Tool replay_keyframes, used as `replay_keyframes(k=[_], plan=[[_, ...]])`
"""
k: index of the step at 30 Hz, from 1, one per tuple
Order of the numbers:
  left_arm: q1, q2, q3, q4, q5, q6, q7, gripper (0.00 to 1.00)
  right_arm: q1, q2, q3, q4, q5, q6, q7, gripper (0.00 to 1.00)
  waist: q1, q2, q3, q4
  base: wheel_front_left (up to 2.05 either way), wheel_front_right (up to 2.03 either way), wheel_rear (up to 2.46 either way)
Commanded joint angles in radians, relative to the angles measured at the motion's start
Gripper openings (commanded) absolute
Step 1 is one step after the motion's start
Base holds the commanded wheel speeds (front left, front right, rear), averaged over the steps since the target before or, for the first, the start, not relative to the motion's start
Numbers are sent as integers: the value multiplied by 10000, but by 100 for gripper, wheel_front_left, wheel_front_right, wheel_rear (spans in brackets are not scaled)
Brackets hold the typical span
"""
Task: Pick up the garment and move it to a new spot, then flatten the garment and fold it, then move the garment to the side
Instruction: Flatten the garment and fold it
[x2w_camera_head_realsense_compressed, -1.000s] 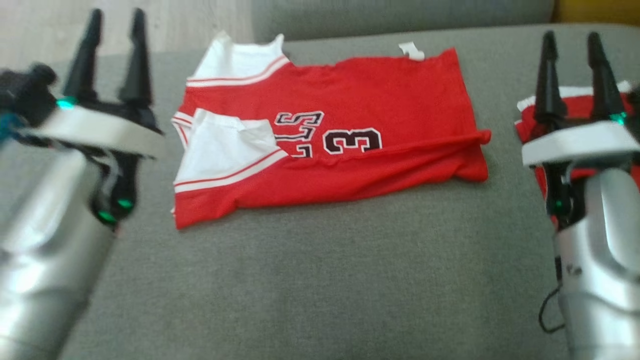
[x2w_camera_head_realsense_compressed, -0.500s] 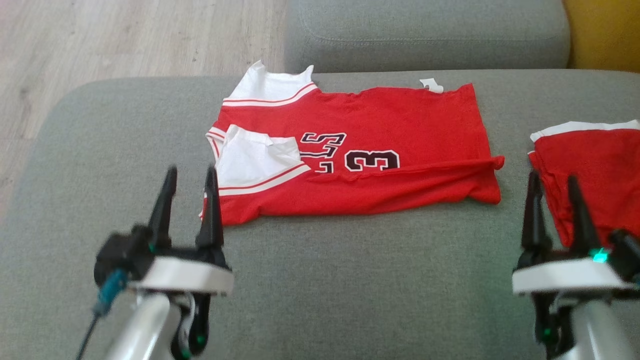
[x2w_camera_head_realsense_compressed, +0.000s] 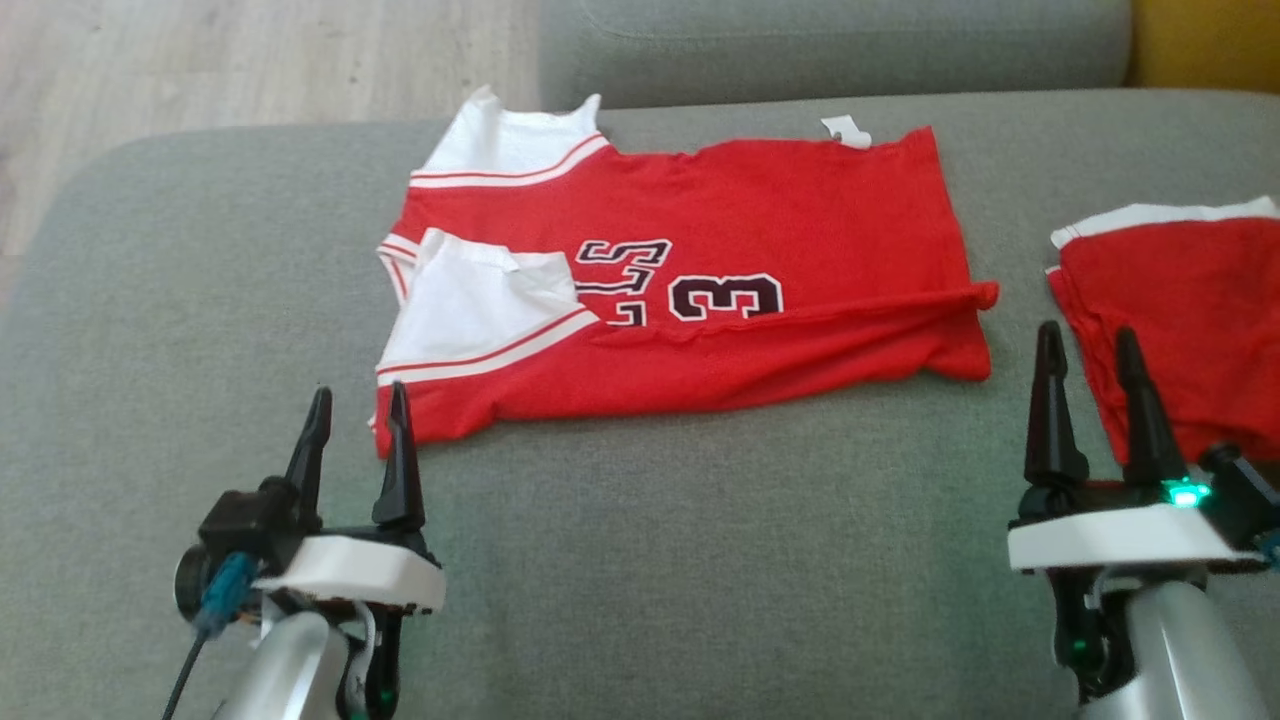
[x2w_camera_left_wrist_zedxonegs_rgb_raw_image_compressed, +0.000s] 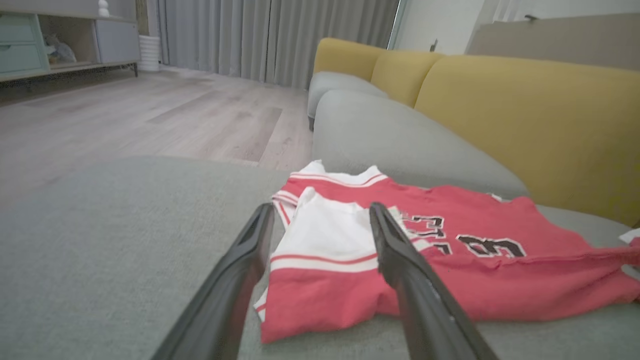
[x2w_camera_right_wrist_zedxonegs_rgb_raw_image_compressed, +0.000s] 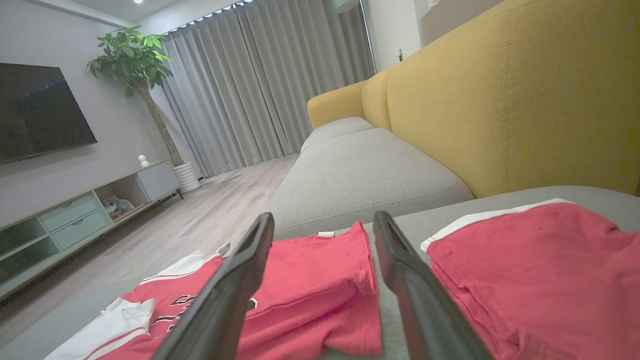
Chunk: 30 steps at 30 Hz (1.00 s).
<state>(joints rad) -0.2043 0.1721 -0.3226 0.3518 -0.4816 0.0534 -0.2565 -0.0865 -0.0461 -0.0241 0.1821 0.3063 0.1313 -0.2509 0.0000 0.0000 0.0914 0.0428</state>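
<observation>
Grey sofa (x2w_camera_head_realsense_compressed: 700, 560), jersey (x2w_camera_head_realsense_compressed: 780, 210) just beyond left claw (x2w_camera_head_realsense_compressed: 359, 395), left of right claw (x2w_camera_head_realsense_compressed: 1086, 335) — both spread.

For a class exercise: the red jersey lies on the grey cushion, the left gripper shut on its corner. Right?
No: the left gripper is open and empty, as the left wrist view shows. The red jersey is on the grey cushion.

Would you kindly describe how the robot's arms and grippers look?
The left gripper and right gripper each have two long, tapered black fingers on a white band above a silver forearm. The left carries a blue cable; the right shows a green light.
</observation>
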Motion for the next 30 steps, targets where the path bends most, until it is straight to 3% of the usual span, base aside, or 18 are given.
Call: replay_keyframes(k=[1,9,20,21,22,23,30], plan=[[-608,90,382,50,55,-9,40,100,-423,-42,327,-371,-43,-6,-107,100,0,0,135,-123,0,0,0],[-1567,170,506,2364,-260,80,1089,100,-568,-42,684,-457,195,-6,-108,100,0,0,763,-543,0,0,0],[-2607,307,216,5021,-286,-114,2128,100,-759,-42,1117,-495,602,-6,-108,100,0,0,1267,-897,0,0,0],[-2653,295,189,5179,-303,-146,2222,89,-770,-42,1110,-491,608,-6,-108,100,0,0,1272,-899,0,0,0],[-2690,280,145,5324,-311,-195,2320,18,-779,-41,1090,-483,610,-6,-108,100,0,0,1263,-890,0,0,0],[-2719,250,93,5437,-314,-253,2398,0,-783,-41,1058,-470,606,-6,-108,100,0,0,1242,-869,0,0,0],[-2954,104,126,5305,-377,-455,1422,0,-839,-41,991,-160,474,-6,-108,100,0,0,942,-598,0,0,0]])
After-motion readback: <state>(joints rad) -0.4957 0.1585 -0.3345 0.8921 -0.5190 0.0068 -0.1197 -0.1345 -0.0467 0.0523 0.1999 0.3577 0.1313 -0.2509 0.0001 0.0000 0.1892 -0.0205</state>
